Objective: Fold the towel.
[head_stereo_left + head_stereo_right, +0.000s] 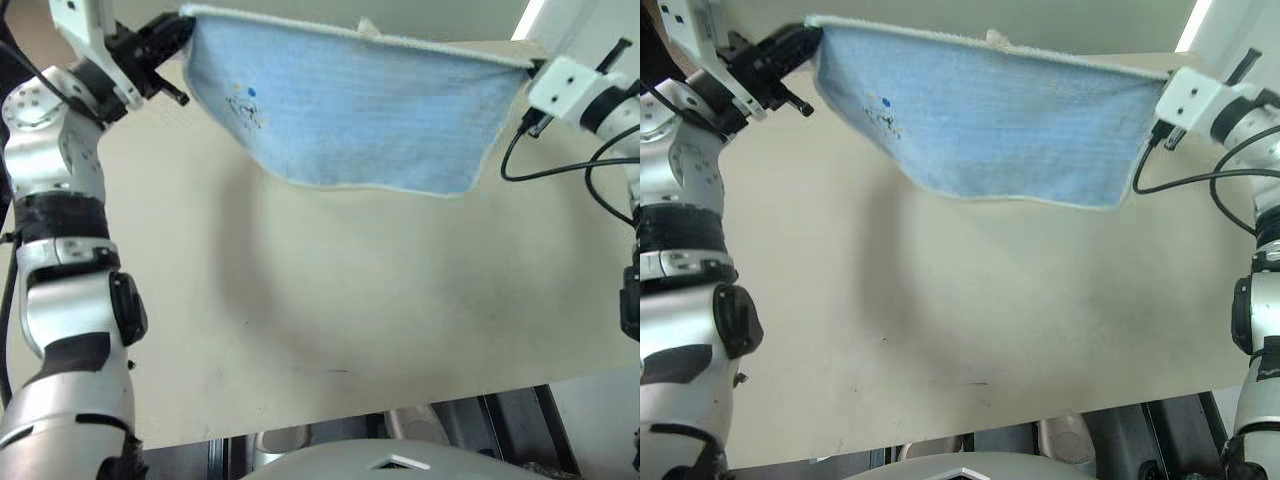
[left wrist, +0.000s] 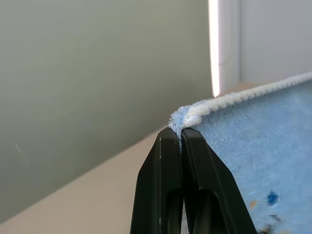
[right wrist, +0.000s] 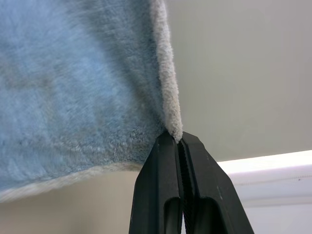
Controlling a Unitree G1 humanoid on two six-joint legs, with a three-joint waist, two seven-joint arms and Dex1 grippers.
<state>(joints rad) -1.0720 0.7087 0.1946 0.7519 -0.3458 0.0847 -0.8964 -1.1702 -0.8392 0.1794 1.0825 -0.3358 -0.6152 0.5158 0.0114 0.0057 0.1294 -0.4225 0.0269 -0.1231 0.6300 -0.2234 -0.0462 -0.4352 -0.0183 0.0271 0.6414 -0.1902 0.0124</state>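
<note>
The light-blue towel (image 1: 360, 110) hangs stretched in the air above the beige table (image 1: 350, 300), its whitish top edge taut between my two grippers. A small embroidered motif (image 1: 245, 105) shows near its left side. My left gripper (image 1: 185, 35) is shut on the towel's top left corner (image 2: 181, 119), the black fingers (image 2: 161, 195) pinching the edging. My right gripper (image 1: 532, 68) is shut on the top right corner (image 3: 173, 129). The lower edge of the towel sags free, clear of the table.
The table's near edge (image 1: 400, 405) runs along the bottom of the head views, with dark floor and frame parts below it. A black cable (image 1: 545, 165) loops beside my right wrist. A pale wall stands behind the table.
</note>
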